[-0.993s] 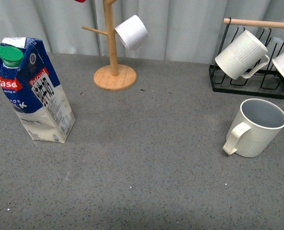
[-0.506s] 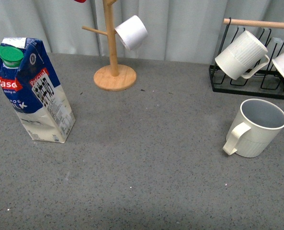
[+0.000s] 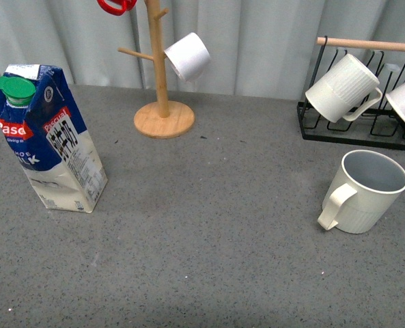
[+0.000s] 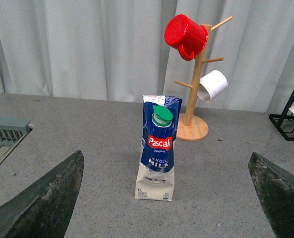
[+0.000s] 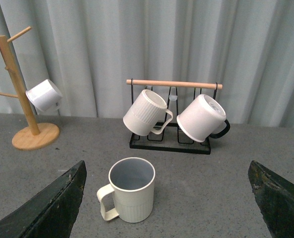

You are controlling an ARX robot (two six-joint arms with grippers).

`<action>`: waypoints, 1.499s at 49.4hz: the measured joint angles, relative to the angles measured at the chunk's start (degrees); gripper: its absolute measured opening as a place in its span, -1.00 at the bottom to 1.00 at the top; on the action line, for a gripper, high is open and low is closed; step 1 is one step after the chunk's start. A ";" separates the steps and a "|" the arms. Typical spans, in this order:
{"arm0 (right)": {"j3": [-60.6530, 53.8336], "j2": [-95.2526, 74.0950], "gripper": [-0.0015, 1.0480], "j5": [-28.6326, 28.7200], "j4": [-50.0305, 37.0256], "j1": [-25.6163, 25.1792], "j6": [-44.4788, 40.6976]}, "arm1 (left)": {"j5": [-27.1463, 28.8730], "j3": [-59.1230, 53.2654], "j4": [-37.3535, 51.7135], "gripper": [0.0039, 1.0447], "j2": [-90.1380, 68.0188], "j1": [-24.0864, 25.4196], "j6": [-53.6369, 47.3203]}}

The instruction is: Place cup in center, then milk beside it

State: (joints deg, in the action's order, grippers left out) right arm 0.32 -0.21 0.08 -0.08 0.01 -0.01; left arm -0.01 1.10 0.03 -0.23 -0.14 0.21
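Two arms serve you here, yet the front view shows neither. Each wrist view shows its own gripper. The left gripper (image 4: 165, 154) has its jaws spread wide, pinching nothing. The right gripper (image 5: 166, 162) is spread the same way.

In the front view the milk (image 3: 48, 140) stands upright at the left of the grey table (image 3: 209, 239). The cup (image 3: 362, 193) stands mouth-up well apart from it at the right, near the black wire rack (image 3: 356, 130), with its handle turned leftward.

The left wrist view shows the milk but not the cup, and the right wrist view the reverse.

The red mug (image 4: 185, 35) atop the wooden mug tree (image 3: 162, 102) is whole only in the left wrist view. The smooth white mug (image 3: 187, 56) hangs lower.

The rack holds a ribbed mug (image 3: 342, 85). Only the right wrist view shows its dark-handled neighbour (image 5: 202, 118) entire.
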 joint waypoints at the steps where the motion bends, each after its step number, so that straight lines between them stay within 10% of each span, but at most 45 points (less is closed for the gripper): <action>1: 0.00 0.00 0.82 0.00 0.00 0.00 0.00 | 0.00 0.00 0.00 0.88 0.00 0.00 0.00; 74: 0.00 0.00 0.82 0.00 0.00 0.00 0.00 | 0.00 0.00 0.00 0.88 0.00 0.00 0.00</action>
State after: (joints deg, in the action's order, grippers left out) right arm 0.32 -0.21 0.08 -0.08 0.01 -0.01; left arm -0.01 1.10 0.03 -0.23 -0.14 0.21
